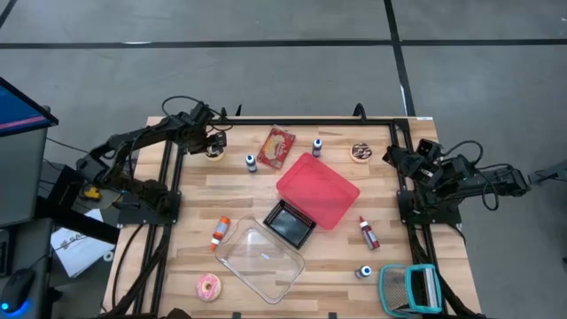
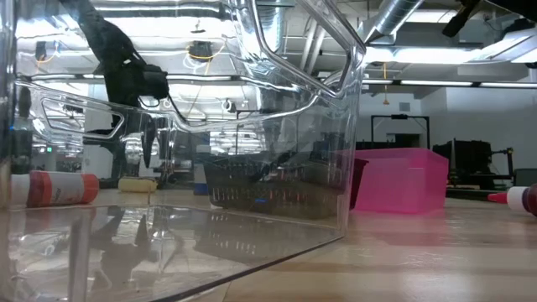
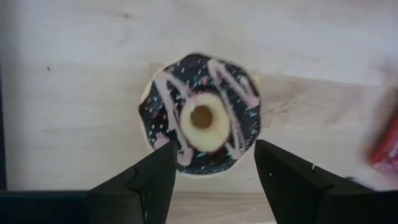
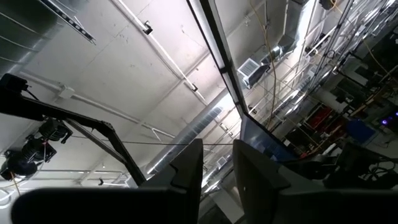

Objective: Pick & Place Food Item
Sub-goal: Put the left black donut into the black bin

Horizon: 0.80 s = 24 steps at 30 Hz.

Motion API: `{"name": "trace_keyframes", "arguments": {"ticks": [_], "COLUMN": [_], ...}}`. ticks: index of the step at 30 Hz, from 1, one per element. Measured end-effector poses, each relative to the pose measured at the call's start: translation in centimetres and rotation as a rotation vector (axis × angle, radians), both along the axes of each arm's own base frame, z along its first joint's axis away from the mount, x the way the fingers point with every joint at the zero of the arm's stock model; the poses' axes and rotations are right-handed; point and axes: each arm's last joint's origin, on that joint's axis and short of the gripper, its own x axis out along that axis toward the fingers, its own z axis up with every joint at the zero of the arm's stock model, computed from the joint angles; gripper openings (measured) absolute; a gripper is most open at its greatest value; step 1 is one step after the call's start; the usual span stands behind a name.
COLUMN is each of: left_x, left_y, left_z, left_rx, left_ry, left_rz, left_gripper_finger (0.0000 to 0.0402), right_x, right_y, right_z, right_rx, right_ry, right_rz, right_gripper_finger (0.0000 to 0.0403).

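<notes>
A chocolate-iced donut [image 3: 200,115] with pink drizzle lies flat on the wooden table at its far left [image 1: 213,151]. My left gripper [image 3: 214,165] hangs open just above it, pointing down, with a finger over each side of the donut's edge. The low view shows a gap between the fingers [image 2: 148,138] and the pale donut [image 2: 138,184] below them. My right gripper [image 4: 217,165] is slightly open and waits at the table's right edge [image 1: 394,156], pointing up at the ceiling.
A red snack packet [image 1: 279,146] lies right of the donut. Mid-table stand a pink tub [image 1: 317,189], a black basket [image 1: 290,222] and a clear container [image 1: 261,261]. A pink donut [image 1: 209,286], another chocolate donut [image 1: 361,152], several bottles and a teal rack [image 1: 409,288] lie around.
</notes>
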Motion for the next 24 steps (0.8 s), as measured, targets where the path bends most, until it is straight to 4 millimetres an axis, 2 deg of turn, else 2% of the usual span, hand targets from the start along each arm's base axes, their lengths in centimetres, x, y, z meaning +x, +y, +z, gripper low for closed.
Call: {"name": "trace_keyframes", "arguments": {"ticks": [18,24], "left_x": [0.2,-0.7], "left_y": [-0.6,-2.1], "left_z": [-0.3,-3.0], "left_rx": [-0.053,-0.112], "left_ry": [-0.012,-0.01], "left_rz": [-0.026,-0.007], "left_gripper_finger": [0.0212,0.0212], "right_x": [0.0,0.0], "right_y": [0.0,0.0], "right_z": [0.0,0.0], "right_rx": [-0.016,-0.018], "right_ry": [0.0,0.0], "right_rz": [-0.021,-0.023], "right_gripper_finger": [0.0082,0.0082]}}
